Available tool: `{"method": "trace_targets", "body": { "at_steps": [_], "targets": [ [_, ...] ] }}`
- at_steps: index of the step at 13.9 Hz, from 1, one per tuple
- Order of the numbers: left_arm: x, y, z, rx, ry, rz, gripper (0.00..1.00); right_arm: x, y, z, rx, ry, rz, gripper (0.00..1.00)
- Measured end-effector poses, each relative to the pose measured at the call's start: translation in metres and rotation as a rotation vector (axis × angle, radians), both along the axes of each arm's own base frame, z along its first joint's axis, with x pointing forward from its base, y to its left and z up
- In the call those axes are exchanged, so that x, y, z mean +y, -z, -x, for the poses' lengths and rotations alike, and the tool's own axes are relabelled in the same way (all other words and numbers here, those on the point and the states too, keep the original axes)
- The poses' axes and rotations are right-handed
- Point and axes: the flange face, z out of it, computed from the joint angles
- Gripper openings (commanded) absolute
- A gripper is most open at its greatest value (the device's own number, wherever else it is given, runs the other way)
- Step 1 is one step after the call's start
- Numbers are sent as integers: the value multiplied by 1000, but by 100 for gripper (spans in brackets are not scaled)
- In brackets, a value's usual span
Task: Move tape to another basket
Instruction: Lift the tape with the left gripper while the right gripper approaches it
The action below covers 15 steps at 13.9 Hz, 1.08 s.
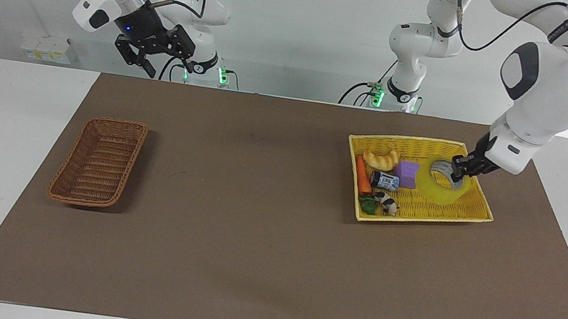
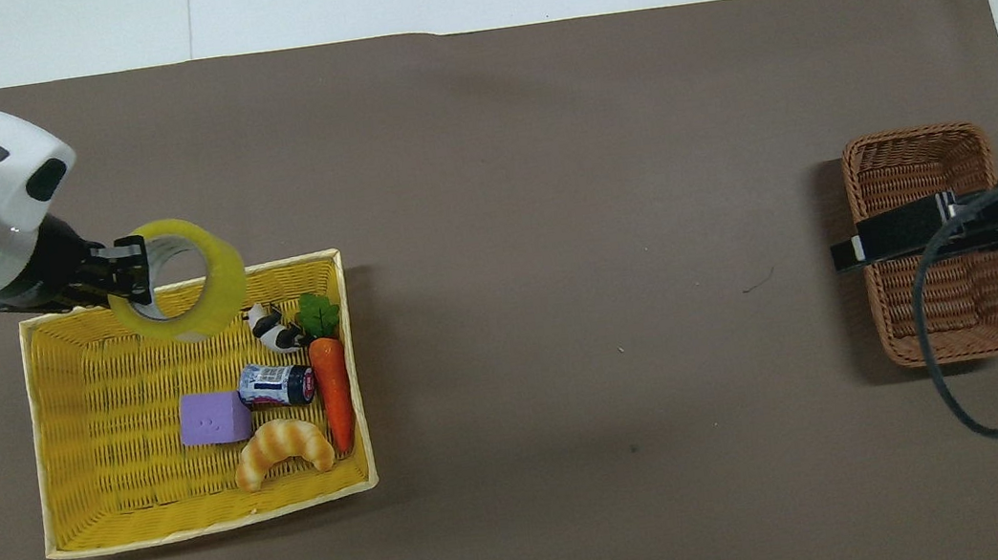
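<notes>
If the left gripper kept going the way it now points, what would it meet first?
Apart from the tape it already holds, the left gripper, angled down over the yellow basket, probably meets the basket itself first; depth is unclear.

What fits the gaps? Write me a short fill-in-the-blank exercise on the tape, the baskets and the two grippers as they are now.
1. The left gripper is shut on the ____.
2. The tape hangs over the ____ basket.
3. The brown wicker basket holds ____.
4. In the yellow basket, the purple cube lies beside the ____ and the small can.

Missing words: tape; yellow; nothing; croissant
</notes>
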Motion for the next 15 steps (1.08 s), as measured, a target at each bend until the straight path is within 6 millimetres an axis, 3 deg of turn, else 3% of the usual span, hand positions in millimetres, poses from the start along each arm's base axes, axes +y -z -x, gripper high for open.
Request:
{"method": "trace_targets", "body": {
  "at_steps": [4, 8, 15],
  "targets": [
    [-78, -29, 31, -39, 38, -1, 0, 22, 12, 1, 28, -4, -73, 100],
    [-150, -39, 60, -40, 28, 80, 0, 65, 22, 10, 43, 44, -109, 100],
    [-224, -51, 88, -30, 39, 349, 0, 102, 55, 15, 70, 68, -236, 100]
  ]
}}
